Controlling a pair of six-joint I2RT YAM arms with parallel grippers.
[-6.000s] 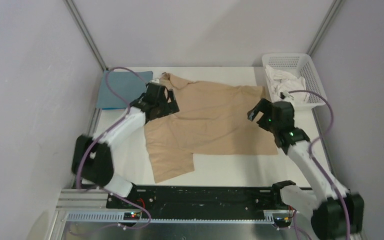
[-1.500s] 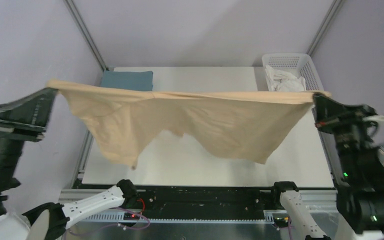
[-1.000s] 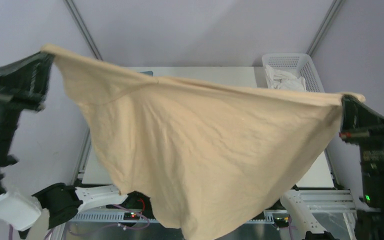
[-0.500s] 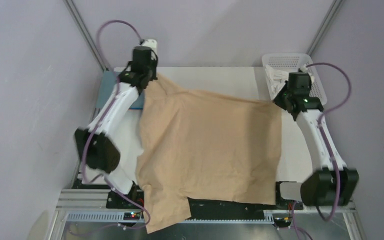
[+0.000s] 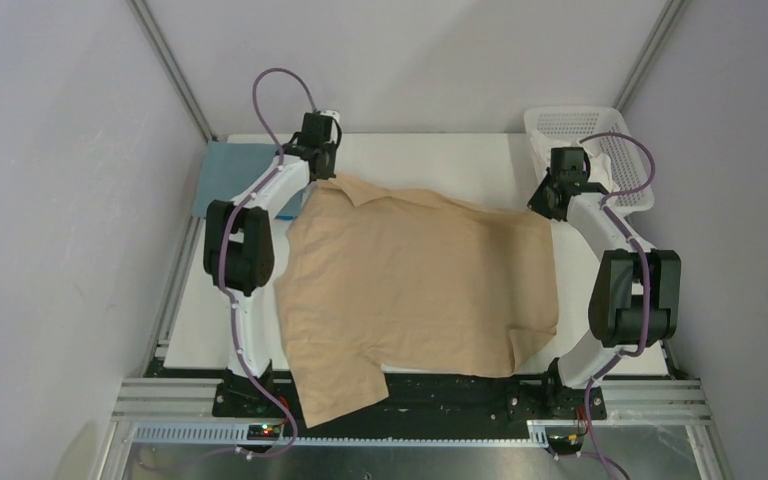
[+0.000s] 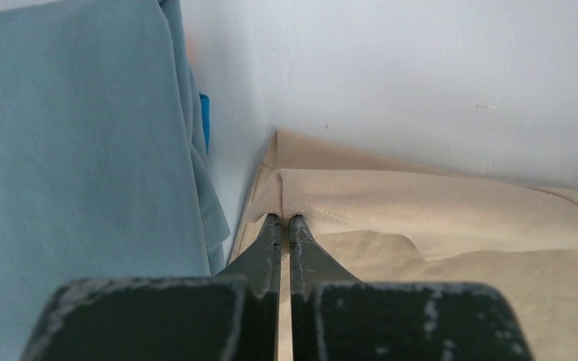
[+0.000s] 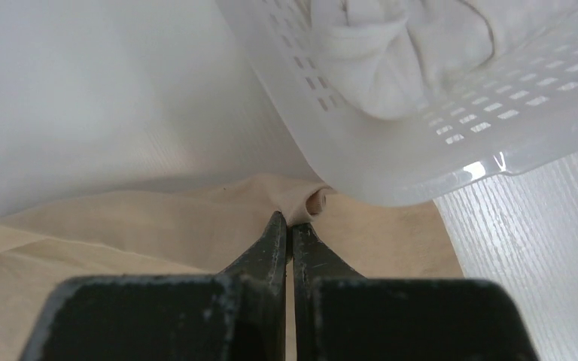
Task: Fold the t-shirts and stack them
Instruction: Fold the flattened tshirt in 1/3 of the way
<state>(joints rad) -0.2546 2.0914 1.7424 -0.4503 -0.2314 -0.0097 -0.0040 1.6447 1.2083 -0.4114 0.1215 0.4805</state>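
White lattice basket (image 5: 582, 122) on white table (image 5: 440, 160), crumpled white cloth (image 7: 399, 45) inside

Robotics lab cell. Plain grey panels (image 5: 60, 200) and aluminium rails (image 5: 172, 72) enclose a white worktop (image 5: 430, 160) on a slotted metal base (image 5: 410, 432).

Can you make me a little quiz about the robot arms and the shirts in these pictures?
1. True or false: the teal shirt lies beside the tan shirt, not on it.
2. What colour is the cloth in the basket?
3. The left gripper and right gripper are both shut on: A the basket, B the tan shirt, C the teal shirt.
Key: 1 true; 2 white; 3 B.
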